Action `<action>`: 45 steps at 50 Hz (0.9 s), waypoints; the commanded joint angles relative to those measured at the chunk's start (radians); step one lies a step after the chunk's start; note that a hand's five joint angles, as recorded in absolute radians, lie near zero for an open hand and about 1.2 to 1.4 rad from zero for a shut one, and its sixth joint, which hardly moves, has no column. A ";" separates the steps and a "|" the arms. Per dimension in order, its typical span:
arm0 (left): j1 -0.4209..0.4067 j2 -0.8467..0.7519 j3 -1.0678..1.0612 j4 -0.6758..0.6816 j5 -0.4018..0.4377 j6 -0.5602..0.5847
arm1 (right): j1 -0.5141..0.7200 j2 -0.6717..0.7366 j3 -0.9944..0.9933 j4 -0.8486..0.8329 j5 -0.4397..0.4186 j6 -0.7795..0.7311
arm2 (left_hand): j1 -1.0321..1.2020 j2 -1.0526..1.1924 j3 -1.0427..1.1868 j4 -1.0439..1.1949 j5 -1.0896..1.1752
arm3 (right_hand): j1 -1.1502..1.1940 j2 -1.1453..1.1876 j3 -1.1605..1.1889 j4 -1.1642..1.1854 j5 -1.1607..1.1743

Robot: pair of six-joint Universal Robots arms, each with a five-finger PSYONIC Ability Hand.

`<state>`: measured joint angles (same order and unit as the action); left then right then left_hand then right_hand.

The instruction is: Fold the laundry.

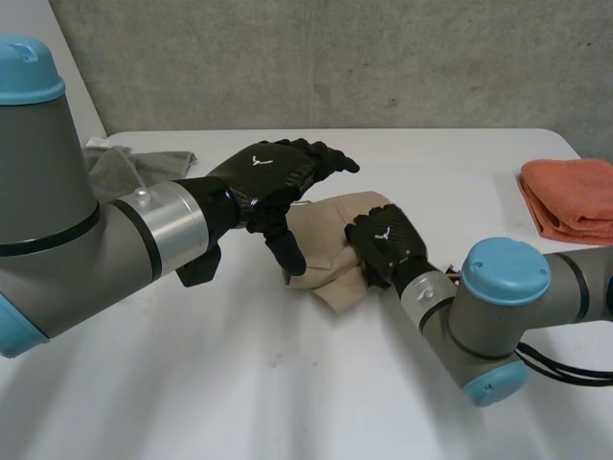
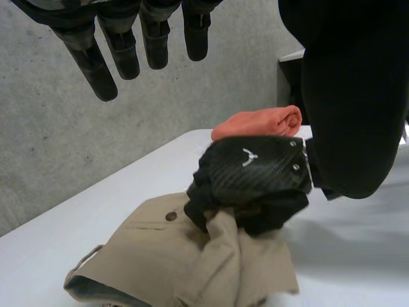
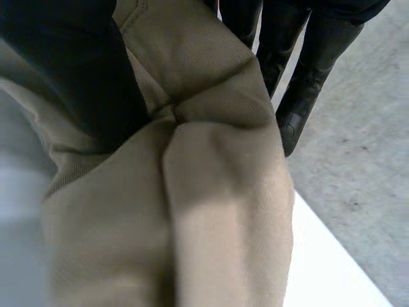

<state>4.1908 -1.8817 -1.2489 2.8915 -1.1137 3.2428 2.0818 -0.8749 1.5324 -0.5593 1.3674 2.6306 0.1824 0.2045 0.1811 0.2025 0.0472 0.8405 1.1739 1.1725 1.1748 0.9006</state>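
You find the beige garment point(image 1: 328, 235) lying crumpled near the middle of the white table point(image 1: 287, 383), and I place everything else from it.

Your right hand point(image 1: 385, 241) sits on the side of the garment that is toward the right arm. In the right wrist view a thick fold of the garment point(image 3: 211, 211) is bunched up under the palm, with the thumb point(image 3: 70, 70) on one side of it and the fingers point(image 3: 300, 89) on the other, so this hand pinches the cloth. The left wrist view shows the same hand point(image 2: 252, 169) curled down into the fabric, close to a dark button on the garment point(image 2: 153, 256).

Your left hand point(image 1: 273, 172) hangs above the garment, on the side toward the left arm. Its fingers point(image 2: 96, 70) are straight, a little apart, and they hold nothing. The thumb points down to the garment's near edge; you cannot tell if it touches the cloth.

A folded orange towel point(image 1: 570, 196) lies well apart from the garment, beyond the right hand. A grey cloth point(image 1: 120, 165) lies well apart on the opposite side, behind the left arm.
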 commanded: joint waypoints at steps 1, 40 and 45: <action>0.000 0.003 0.000 0.000 0.000 0.000 | -0.083 -0.012 -0.034 0.012 0.003 -0.012 | 0.005 -0.017 0.006 -0.015 -0.035 | 0.556 0.222 0.224 0.221 0.321; 0.006 0.003 -0.001 0.002 0.000 -0.001 | -0.456 -0.091 -0.118 0.225 -0.660 -0.046 | 0.005 -0.017 0.006 -0.015 -0.035 | -0.650 -0.983 -0.982 -0.984 -0.884; 0.006 -0.002 -0.001 0.002 0.000 -0.017 | -0.457 -0.098 -0.020 0.231 -0.668 -0.158 | 0.005 -0.017 0.006 -0.015 -0.035 | -0.659 -0.992 -0.991 -0.993 -0.893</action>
<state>4.1966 -1.8791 -1.2498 2.8931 -1.1137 3.2389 1.6257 -0.9609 1.3920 -0.3270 0.7402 2.5860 0.1824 0.2045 0.1811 0.2025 0.0472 0.2180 0.2422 0.2347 0.2528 0.0715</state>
